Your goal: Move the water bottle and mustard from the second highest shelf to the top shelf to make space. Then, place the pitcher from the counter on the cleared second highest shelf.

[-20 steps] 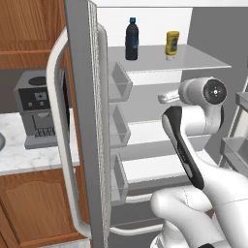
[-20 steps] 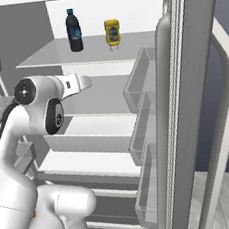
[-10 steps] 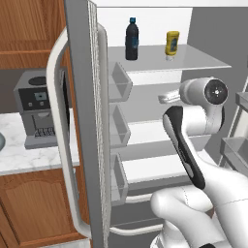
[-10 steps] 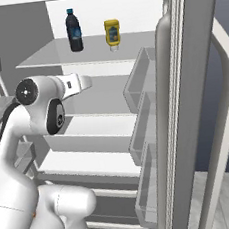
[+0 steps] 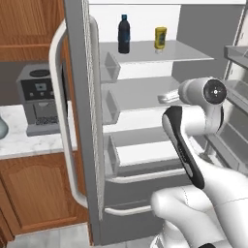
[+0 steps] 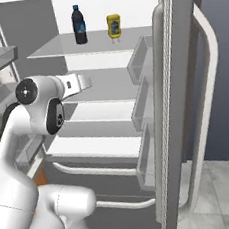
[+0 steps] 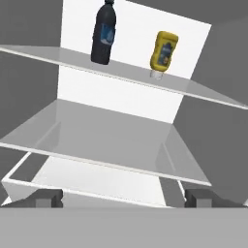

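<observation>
The dark water bottle (image 5: 124, 34) (image 6: 78, 24) (image 7: 104, 34) and the shorter yellow mustard (image 5: 160, 38) (image 6: 114, 26) (image 7: 163, 51) stand side by side on the highest fridge shelf (image 5: 189, 53) in view. I cannot tell whether it is the top shelf or the second highest shelf. The shelf below it (image 7: 111, 135) is bare. My gripper (image 7: 123, 198) (image 6: 85, 81) is open with nothing in it. It hovers in front of the fridge, below the bottles and well short of them. A sliver of the pitcher (image 5: 2, 131) shows on the counter (image 5: 29, 143) at the far left.
A coffee machine (image 5: 41, 99) stands on the counter. The open fridge door (image 5: 77, 121) with its bins and long handle lies between counter and shelves. The other open door (image 6: 183, 78), with bins (image 6: 141, 63), bounds the right side. Lower white shelves and drawers sit beneath.
</observation>
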